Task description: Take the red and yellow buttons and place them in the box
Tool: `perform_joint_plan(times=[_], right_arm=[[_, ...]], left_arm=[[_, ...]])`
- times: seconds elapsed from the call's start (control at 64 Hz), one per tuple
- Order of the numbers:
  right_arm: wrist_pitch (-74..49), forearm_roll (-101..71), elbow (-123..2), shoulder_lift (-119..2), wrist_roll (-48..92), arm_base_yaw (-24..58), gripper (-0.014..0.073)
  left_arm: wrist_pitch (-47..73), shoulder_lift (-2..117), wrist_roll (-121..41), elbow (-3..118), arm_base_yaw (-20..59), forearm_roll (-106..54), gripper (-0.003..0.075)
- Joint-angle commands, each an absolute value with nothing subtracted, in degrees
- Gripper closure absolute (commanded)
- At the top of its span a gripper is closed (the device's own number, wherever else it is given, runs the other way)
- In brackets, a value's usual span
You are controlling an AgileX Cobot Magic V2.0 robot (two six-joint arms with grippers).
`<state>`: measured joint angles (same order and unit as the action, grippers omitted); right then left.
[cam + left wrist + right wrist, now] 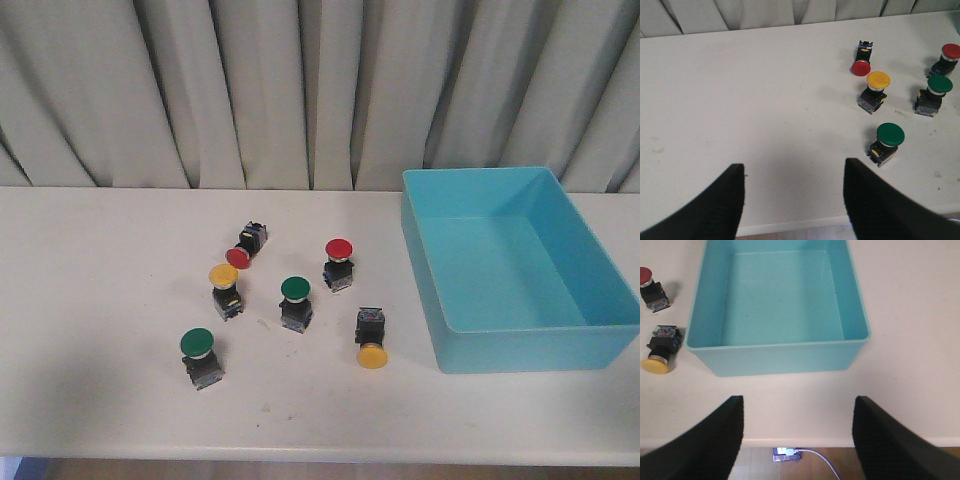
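On the white table, one red button [339, 249] stands upright and another red button [238, 257] lies on its side. A yellow button [223, 275] stands upright left of centre, and a second yellow button [372, 355] lies tipped near the box [520, 340], a light-blue bin at the right with nothing in it. Neither gripper shows in the front view. My left gripper [794, 172] is open above the table's near edge, well short of the buttons. My right gripper [797, 407] is open, hanging before the box's near wall [780, 357].
Two green-capped buttons [295, 290] [196, 343] stand among the others. A grey curtain [300, 90] hangs behind the table. Beyond the table's front edge the floor shows a cable and plug [787, 454].
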<state>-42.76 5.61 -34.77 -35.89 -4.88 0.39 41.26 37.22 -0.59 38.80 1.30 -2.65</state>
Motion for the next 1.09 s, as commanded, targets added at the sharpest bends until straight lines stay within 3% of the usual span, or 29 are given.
perform_joint_plan(times=[0.0,0.672,0.688,0.703,1.079], right_arm=[[-39.53,6.66,-36.63,-36.25,-4.13,0.12,0.0071],[-39.53,6.61,-36.63,-36.25,-4.13,0.12,0.0074],[-39.58,6.61,-36.63,-36.25,-4.13,0.12,0.0074],[-39.58,6.55,-36.63,-36.25,-4.13,0.12,0.0074],[-39.58,6.55,-36.63,-36.25,-4.13,0.12,0.0074]], left_arm=[[36.99,39.08,0.00,40.63,1.67,-3.92,0.0215],[22.79,65.77,-13.23,44.63,21.67,-10.91,0.0213],[22.76,66.44,-13.41,45.28,22.00,-10.91,0.0213],[21.76,74.91,-15.65,51.01,25.84,-10.78,0.0213],[21.88,94.97,-25.18,69.81,30.47,-10.82,0.0218]])
